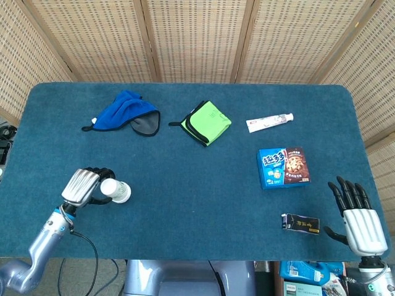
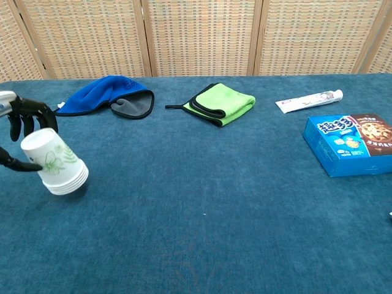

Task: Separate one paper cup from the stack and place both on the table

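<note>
A stack of white paper cups (image 1: 117, 190) with a green leaf print sits upside down near the table's front left, tilted towards the left (image 2: 55, 164). My left hand (image 1: 83, 187) wraps the stack's closed top end, dark fingers (image 2: 29, 118) behind it and the thumb in front. The stack's rims look slightly raised off the blue table (image 1: 185, 179). My right hand (image 1: 358, 223) hovers at the table's front right corner, fingers spread, holding nothing. It does not show in the chest view.
A blue cloth (image 1: 125, 111), a green cloth (image 1: 207, 122) and a toothpaste tube (image 1: 270, 122) lie along the back. A blue biscuit box (image 1: 282, 167) and a small black packet (image 1: 301, 222) lie close to my right hand. Wicker screens stand behind.
</note>
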`<move>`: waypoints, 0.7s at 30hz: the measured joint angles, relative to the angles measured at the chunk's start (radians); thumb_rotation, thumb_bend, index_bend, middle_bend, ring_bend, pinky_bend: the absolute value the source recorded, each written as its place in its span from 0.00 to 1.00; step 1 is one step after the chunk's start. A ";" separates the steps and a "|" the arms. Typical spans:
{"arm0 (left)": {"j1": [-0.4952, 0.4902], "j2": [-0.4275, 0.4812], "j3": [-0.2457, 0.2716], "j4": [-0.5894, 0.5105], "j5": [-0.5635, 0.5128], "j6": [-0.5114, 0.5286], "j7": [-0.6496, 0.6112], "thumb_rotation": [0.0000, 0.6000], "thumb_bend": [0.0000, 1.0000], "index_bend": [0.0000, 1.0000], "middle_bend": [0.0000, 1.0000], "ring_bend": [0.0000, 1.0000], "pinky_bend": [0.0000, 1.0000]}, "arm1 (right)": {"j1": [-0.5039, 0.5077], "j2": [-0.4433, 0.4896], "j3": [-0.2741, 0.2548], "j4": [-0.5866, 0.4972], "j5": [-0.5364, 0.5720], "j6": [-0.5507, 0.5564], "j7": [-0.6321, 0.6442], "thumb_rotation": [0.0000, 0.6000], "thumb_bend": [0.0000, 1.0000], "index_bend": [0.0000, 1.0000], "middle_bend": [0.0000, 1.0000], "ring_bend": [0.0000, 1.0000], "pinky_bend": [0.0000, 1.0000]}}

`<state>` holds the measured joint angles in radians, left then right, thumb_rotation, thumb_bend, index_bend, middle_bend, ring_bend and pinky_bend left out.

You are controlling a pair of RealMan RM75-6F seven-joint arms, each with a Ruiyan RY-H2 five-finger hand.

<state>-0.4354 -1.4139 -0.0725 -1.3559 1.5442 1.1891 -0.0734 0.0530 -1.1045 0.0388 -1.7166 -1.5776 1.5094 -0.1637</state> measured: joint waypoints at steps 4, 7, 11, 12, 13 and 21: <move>0.001 -0.001 -0.022 -0.004 -0.018 0.013 -0.185 1.00 0.13 0.52 0.54 0.51 0.54 | 0.018 -0.011 -0.003 0.022 -0.024 -0.016 0.003 1.00 0.00 0.00 0.00 0.00 0.00; -0.010 0.000 -0.042 -0.008 -0.033 -0.004 -0.381 1.00 0.13 0.52 0.54 0.51 0.54 | 0.042 -0.026 0.001 0.066 -0.053 -0.025 0.015 1.00 0.00 0.00 0.00 0.00 0.00; -0.053 -0.007 -0.079 -0.020 -0.064 -0.068 -0.662 1.00 0.13 0.53 0.53 0.51 0.54 | 0.095 -0.033 0.017 0.110 -0.081 -0.057 0.038 1.00 0.00 0.00 0.00 0.00 0.00; -0.067 -0.011 -0.091 -0.023 -0.074 -0.090 -0.717 1.00 0.13 0.53 0.53 0.51 0.54 | 0.107 -0.033 0.026 0.116 -0.085 -0.061 0.044 1.00 0.00 0.00 0.00 0.00 0.00; -0.083 -0.016 -0.104 -0.026 -0.086 -0.114 -0.769 1.00 0.13 0.53 0.53 0.51 0.54 | 0.119 -0.033 0.034 0.123 -0.091 -0.063 0.050 1.00 0.00 0.00 0.00 0.00 0.00; -0.240 -0.134 -0.219 -0.010 -0.206 -0.292 -0.943 1.00 0.13 0.53 0.53 0.51 0.54 | 0.201 -0.045 0.080 0.203 -0.154 -0.049 0.138 1.00 0.02 0.16 0.10 0.01 0.00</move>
<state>-0.6758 -1.5483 -0.2910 -1.3664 1.3381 0.8974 -1.0162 0.2539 -1.1494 0.1193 -1.5133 -1.7312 1.4601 -0.0258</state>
